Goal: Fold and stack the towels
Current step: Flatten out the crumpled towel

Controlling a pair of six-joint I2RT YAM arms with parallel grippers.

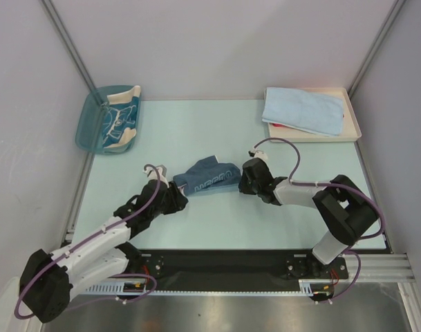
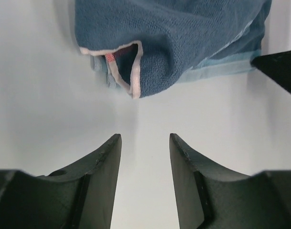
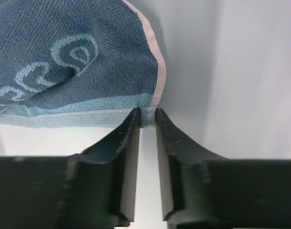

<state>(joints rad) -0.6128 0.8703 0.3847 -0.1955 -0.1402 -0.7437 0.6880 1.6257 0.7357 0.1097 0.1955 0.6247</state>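
Now | right fingers (image 3: 129,143) pinch dark-blue towel (image 3: 64,62) corner | left fingers (image 2: 104,167) spread apart, just short of it

Top view: you have bright, even light from overhead on the pale table (image 1: 217,221) and grey walls (image 1: 217,41), without glare; shadows are soft and short. Left wrist view: the dark-blue towel (image 2: 183,43) shows sharp weave and throws a faint shadow on the surface beneath, while the left gripper's fingers (image 2: 104,181) read near-black. Right wrist view: terry is crisp, the right gripper's fingers (image 3: 128,157) dark, slightly soft at the frame's bottom
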